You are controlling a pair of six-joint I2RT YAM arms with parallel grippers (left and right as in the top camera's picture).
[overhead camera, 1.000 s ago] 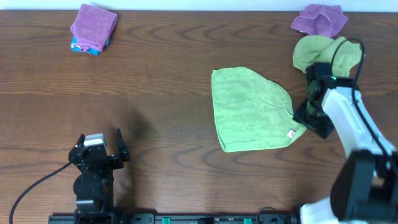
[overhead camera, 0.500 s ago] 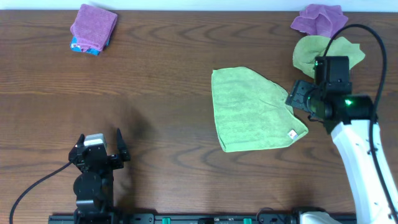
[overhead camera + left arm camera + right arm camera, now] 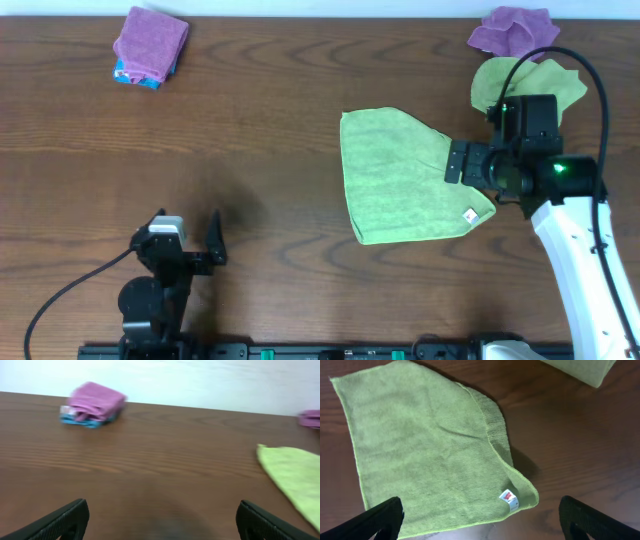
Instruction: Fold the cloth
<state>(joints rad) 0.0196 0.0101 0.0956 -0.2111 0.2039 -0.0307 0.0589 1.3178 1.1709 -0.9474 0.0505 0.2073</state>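
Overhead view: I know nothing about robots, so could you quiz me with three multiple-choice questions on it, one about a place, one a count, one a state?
1. Where is the folded purple cloth?
A. top left of the view
B. bottom right
C. dead centre

2. How many green cloths lie on the table?
A. one
B. two
C. four

3. The right gripper is:
A. shut on a cloth
B. open and empty
C. out of sight

Answers:
1 A: it sits on a blue cloth in that corner.
2 B: a flat green cloth lies mid-table and a bunched one at top right.
3 B: the right wrist view shows its fingers wide apart with nothing between.
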